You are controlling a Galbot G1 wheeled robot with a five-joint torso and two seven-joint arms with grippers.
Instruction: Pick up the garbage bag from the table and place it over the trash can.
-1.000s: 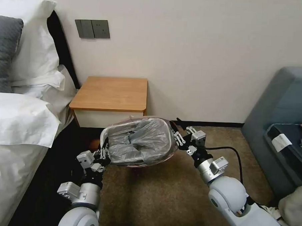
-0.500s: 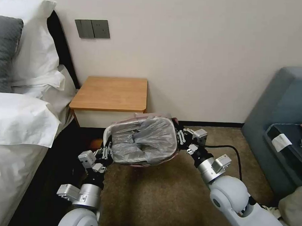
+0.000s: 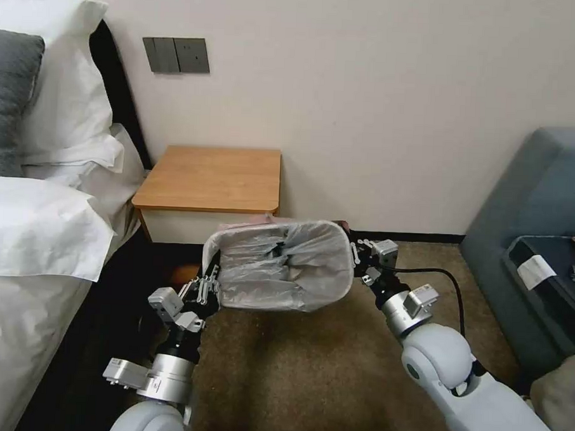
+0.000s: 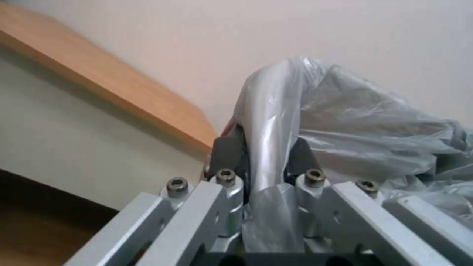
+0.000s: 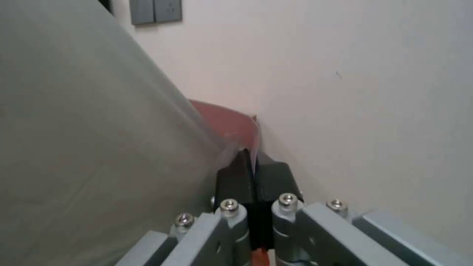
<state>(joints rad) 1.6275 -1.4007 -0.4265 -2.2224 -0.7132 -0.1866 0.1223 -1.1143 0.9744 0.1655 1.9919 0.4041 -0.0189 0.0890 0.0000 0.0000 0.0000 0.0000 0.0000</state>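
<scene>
**Garbage bag stretched over the bin mouth, both grippers gripping its edge**

Garbage bag (image 3: 279, 266) first, in the head view: we are seeing it spread across the mouth of the trash can (image 3: 335, 287), just in front of the table (image 3: 213, 177) and lower than its top. Our left gripper (image 3: 209, 287) is pinching the bag edge on the bin side nearer the bed (image 3: 38, 243); our right gripper (image 3: 357, 251) is pinching the opposite side. The tabletop is carrying nothing, so we are judging the pickup done and the fitting nearly done; what is remaining looks like seating the rim and letting go.

From the left wrist, we are watching the jaws clamping a fold of grey plastic (image 4: 268, 122), with the table edge (image 4: 113, 88) behind.

From the right wrist, the jaws are pressing together on a thin sliver of film by the reddish rim (image 5: 231, 122).
</scene>
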